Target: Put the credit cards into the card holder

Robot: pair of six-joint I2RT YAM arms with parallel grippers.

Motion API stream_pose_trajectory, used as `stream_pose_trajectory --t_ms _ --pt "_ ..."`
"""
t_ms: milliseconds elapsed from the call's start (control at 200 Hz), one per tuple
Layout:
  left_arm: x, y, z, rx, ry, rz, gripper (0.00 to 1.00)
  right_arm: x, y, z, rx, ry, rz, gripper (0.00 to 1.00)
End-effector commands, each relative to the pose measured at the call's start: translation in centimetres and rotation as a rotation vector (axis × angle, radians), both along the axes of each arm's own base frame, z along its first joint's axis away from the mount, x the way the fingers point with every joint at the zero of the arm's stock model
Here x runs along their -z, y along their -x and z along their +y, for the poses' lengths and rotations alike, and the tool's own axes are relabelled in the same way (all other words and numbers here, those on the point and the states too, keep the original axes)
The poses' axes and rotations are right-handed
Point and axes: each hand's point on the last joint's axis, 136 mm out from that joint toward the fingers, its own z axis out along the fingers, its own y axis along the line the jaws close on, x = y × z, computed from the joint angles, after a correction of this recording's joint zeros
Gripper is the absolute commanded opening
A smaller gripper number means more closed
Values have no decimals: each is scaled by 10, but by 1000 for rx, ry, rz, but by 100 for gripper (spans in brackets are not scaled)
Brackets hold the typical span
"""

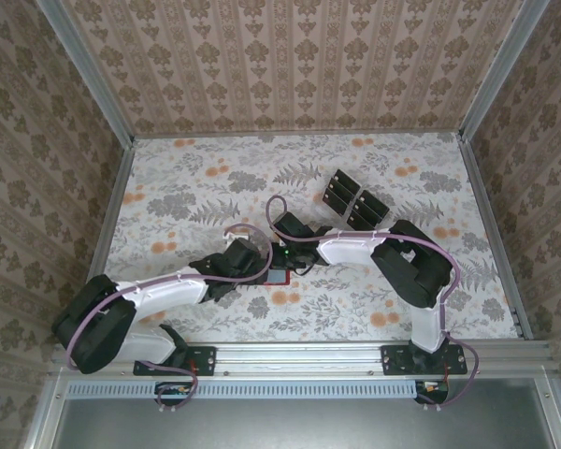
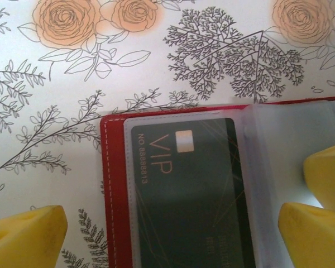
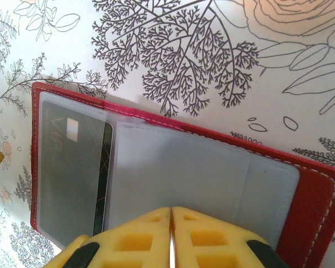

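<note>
One VIP card (image 2: 190, 195) already sits inside the card holder (image 1: 279, 277), at the centre of the top view. The other credit cards (image 1: 351, 199) lie loose to its upper right, so most of the work remains. The left gripper (image 2: 167, 229) straddles the holder, jaws wide apart. The right gripper (image 3: 170, 223) is pressed together, apparently pinching a clear sleeve (image 3: 178, 167).

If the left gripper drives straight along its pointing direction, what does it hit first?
Probably the card holder: the left gripper, jaws open, points at its clear sleeve over the VIP card. Depth is unclear.
</note>
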Motion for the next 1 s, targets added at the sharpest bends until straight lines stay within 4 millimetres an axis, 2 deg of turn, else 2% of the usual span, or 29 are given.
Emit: stream_pose_trajectory --t_ms 0,335,570,800,995 --pt "-2 -5 -3 5 -10 -28 100 5 2 3 1 -8 26 10" --pt "23 2 3 -9 -38 13 100 3 2 4 3 -15 25 10" --pt "34 9 11 -38 -52 38 100 -15 -1 3 9 -39 -3 12" --pt "17 5 11 -38 -27 -3 100 -39 -8 -11 24 -29 -59 12" --pt "0 1 8 -24 -13 -39 100 -36 -17 -20 25 15 -67 11"
